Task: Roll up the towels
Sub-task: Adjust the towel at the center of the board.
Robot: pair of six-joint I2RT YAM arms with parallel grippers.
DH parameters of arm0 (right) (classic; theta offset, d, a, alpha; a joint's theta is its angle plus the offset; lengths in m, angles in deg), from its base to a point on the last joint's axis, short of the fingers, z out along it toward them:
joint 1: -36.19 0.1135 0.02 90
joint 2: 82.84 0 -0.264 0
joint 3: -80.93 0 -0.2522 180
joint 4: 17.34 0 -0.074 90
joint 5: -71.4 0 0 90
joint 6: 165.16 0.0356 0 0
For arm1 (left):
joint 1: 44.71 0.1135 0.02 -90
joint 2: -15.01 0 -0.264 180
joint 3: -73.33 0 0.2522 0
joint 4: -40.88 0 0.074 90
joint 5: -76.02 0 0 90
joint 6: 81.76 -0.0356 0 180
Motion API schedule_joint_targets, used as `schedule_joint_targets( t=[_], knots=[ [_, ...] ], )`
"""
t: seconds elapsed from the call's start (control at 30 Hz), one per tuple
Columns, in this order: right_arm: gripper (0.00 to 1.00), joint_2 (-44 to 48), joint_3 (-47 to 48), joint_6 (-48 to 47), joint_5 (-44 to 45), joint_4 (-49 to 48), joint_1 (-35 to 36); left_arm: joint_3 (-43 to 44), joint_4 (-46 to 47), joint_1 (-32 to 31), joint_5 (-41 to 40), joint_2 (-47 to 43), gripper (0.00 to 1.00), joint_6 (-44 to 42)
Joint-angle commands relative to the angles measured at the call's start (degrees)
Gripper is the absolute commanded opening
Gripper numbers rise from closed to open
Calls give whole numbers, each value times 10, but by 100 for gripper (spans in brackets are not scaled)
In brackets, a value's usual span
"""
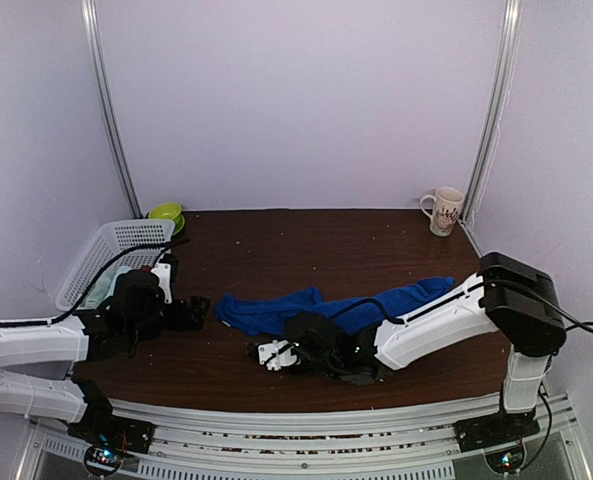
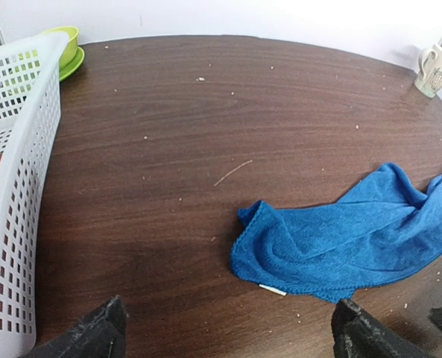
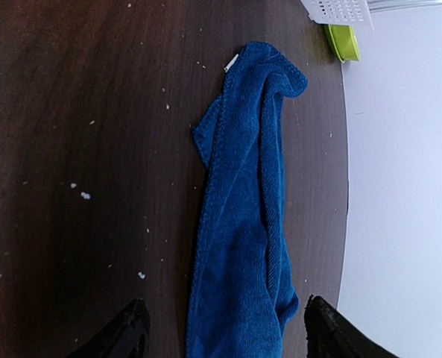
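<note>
At least three towels are in view. One blue towel (image 1: 321, 306) lies crumpled in a long strip across the middle of the table (image 1: 306, 240), running from about 8 o'clock to 2 o'clock in the top view. One mint-green towel (image 1: 104, 287) shows only as a pale patch, and a reddish-brown one only in part, inside the basket (image 1: 101, 250), which sits at 9 o'clock and is partly hidden by the left arm. There is one white lattice basket, one green bowl (image 1: 166, 213) at 11 o'clock just behind it, and one white patterned mug (image 1: 444, 210) upright at 1 o'clock in the far corner.

There are two pincers. The left gripper (image 1: 198, 312) hangs at 9 o'clock of the blue towel with its jaws spread as wide as they go. It holds nothing and is clear of the cloth. The right gripper (image 1: 268, 354) is low at 6 o'clock of the towel's left end. In its wrist view the jaws stand apart with the blue strip (image 3: 243, 209) running between the fingers (image 3: 127, 335). They are not closed on it, and contact with the cloth cannot be told.
</note>
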Motion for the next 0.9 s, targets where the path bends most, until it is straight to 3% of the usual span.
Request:
schedule_joint_targets(
  t=[0.0, 0.43, 0.57, 0.7, 0.73, 0.87],
  knots=[
    [71, -47, 56, 18, 74, -28, 7, -9, 35, -2, 2, -26, 98, 8],
    [61, -190, 142, 21, 141, 0, 8, -10, 30, -2, 12, -64, 98, -11],
    [43, -214, 170, 30, 143, 18, -5, -18, 39, -3, 16, -81, 98, -28],
    [6, -212, 192, 38, 121, 57, -21, -35, 69, -6, 25, -105, 98, -62],
    [0, -201, 192, 41, 111, 65, -26, -38, 74, -7, 25, -111, 98, -72],
    [0, -122, 196, 69, 10, 148, -46, -41, 86, -9, 23, -119, 98, -111]
  ],
)
